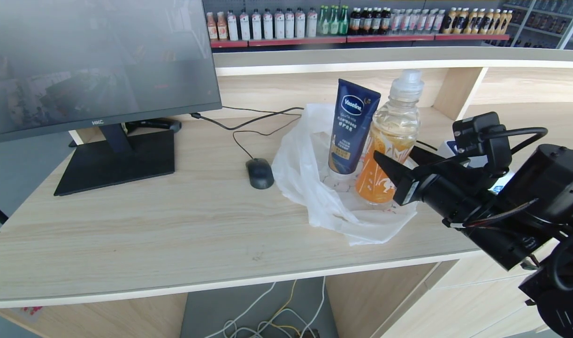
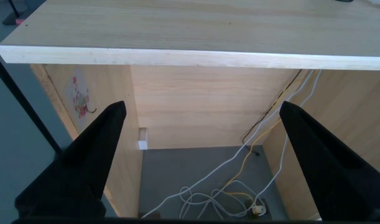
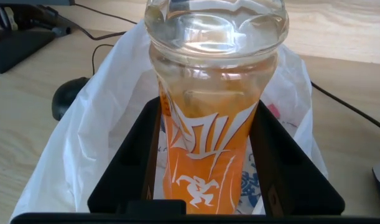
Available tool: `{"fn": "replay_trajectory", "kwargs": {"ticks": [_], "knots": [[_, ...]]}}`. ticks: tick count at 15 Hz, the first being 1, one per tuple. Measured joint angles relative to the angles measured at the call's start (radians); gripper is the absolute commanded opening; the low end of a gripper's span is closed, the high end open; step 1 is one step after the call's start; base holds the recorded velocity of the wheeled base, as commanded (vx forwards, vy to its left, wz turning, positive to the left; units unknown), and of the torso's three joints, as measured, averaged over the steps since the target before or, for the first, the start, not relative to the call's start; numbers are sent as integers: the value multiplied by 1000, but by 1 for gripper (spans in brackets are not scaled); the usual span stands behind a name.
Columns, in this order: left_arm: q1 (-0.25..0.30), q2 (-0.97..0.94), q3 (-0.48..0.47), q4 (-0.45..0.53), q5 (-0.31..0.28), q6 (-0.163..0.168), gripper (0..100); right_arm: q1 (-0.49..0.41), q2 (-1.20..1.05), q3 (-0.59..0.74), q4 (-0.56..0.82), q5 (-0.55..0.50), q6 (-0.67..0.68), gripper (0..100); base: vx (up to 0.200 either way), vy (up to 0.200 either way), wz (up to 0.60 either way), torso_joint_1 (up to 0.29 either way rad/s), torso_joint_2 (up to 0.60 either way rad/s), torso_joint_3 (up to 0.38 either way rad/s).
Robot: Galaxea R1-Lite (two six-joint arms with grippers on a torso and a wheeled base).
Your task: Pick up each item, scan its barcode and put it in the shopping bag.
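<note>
- Pale wooden table carries a monitor, a mouse and a white shopping bag.
- Blue tube with an oval logo stands upright on the bag.
- Right tool clasps the orange-labelled bottle — upright on the bag, beside the tube.
- Left tool hangs below the table edge — spread wide, empty.

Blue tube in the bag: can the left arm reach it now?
Probably not yet: the left pincer points under the desk edge, while the blue tube stands on top, in the bag.
</note>
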Motion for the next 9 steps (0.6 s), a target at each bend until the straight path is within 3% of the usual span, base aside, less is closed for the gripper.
{"fn": "replay_trajectory", "kwargs": {"ticks": [4,5,9], "knots": [[0,0,0,0,0,0,100,0,-5,5,-2,1,8,0,0,0,0,0,0,0],[0,0,0,0,0,0,100,0,-8,10,-3,1,8,100,0,0,0,0,0,0],[0,0,0,0,0,0,100,0,-24,25,-7,0,10,100,0,0,0,0,0,0]]}}
